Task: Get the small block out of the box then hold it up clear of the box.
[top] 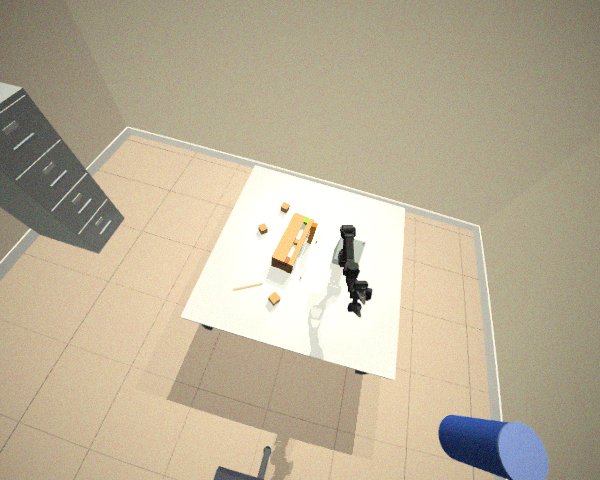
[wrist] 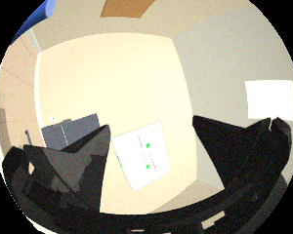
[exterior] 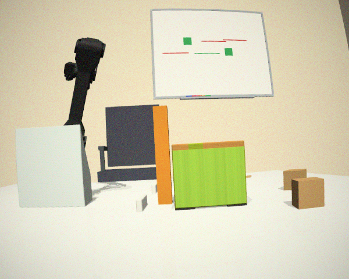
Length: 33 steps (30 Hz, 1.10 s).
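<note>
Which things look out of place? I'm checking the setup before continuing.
The gripper is open and empty, off to the side of the box, its camera not seeing the box. A thin stick lies loose near the box.

The arm [top: 348, 258] is raised, its gripper [top: 355, 308] open and empty.

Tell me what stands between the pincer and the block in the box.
The pincer is open and empty, out to the side of the box. The box's own walls enclose the shelf, and the tall orange panel stands on the arm's side. The block itself cannot be made out.
</note>
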Motion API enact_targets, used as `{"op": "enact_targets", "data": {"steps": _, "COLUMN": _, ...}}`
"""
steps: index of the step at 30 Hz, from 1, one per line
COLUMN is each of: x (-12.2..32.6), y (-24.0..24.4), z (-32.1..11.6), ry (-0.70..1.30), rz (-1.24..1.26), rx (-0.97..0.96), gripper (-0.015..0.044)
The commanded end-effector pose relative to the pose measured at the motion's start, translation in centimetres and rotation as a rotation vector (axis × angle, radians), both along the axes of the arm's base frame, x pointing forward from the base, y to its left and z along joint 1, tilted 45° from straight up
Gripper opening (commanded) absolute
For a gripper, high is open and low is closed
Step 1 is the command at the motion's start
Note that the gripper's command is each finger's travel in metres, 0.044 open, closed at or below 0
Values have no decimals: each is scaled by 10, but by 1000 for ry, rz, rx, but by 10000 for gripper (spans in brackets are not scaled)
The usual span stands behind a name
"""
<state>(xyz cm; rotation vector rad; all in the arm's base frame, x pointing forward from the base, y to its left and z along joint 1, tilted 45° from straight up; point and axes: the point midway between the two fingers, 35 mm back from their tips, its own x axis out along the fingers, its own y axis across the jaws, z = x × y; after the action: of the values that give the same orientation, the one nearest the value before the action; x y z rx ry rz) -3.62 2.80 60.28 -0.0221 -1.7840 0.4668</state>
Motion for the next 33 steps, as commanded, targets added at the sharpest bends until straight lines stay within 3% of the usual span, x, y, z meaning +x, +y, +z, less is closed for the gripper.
{"op": "enact_targets", "data": {"steps": 1, "x": -9, "y": 41, "z": -1, "ry": -46, "rz": -99, "rx": -108, "gripper": 400}}
{"op": "enact_targets", "data": {"steps": 8, "x": 2, "y": 122, "z": -14, "ry": -90, "rz": -286, "rx": -333, "gripper": 400}}
{"op": "enact_targets", "data": {"steps": 15, "x": 46, "y": 194, "z": -40, "ry": -76, "rz": -460, "rx": -571, "gripper": 400}}
{"op": "enact_targets", "data": {"steps": 24, "x": 142, "y": 254, "z": -89, "ry": 27, "rz": -661, "rx": -883, "gripper": 400}}
{"op": "enact_targets", "data": {"steps": 33, "x": 260, "y": 266, "z": -158, "ry": 178, "rz": -858, "rx": -1194, "gripper": 400}}
